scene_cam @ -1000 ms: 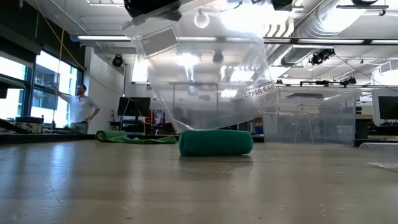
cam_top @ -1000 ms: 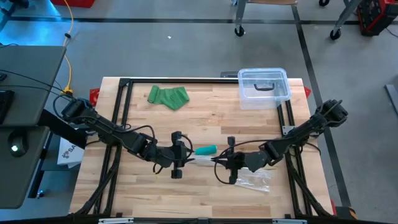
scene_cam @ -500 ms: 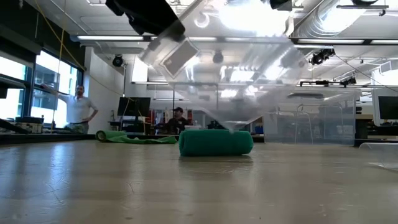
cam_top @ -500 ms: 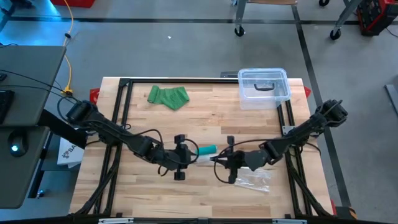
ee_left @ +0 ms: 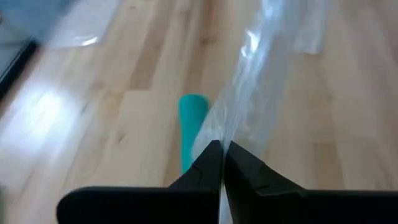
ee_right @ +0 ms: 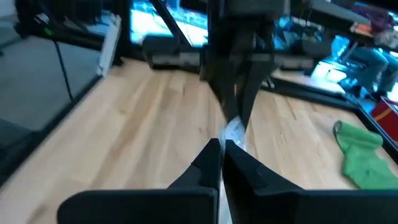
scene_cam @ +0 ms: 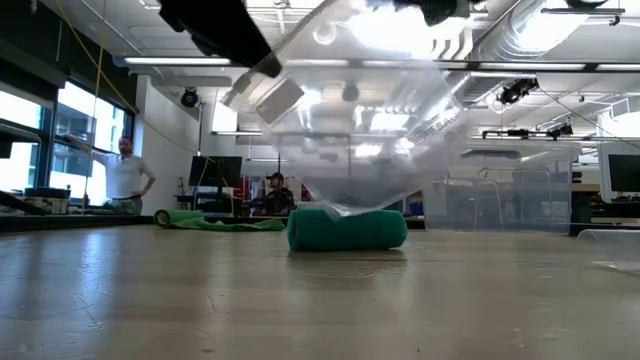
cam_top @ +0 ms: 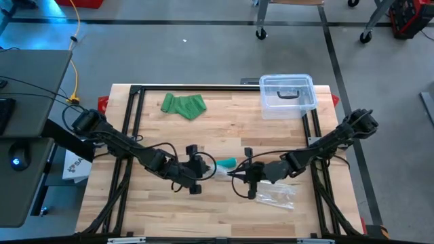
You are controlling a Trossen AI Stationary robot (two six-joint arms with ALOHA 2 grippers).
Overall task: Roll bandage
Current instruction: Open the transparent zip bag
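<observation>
Both arms meet mid-counter [cam_top: 224,129], holding a clear plastic bag [scene_cam: 350,130] between them. Left end effector [cam_top: 203,167] is clamped tight on one edge of the bag; wrist view shows the film pinched between its closed fingers [ee_left: 208,165]. Right end effector [cam_top: 239,175] is closed too, gripping the opposite edge of the bag, fingers [ee_right: 211,158] pressed together on the film. Low view: the bag hangs stretched above the rolled teal bandage [scene_cam: 347,229], its bottom just touching the roll's top. The roll lies on its side on the counter btwn the two end effectors. Loose green bandage [cam_top: 183,105] sits crumpled near the far edge, clear lidded box [cam_top: 288,95] at far right corner. Another plastic bag [cam_top: 278,196] lies flat near the right end effector.
</observation>
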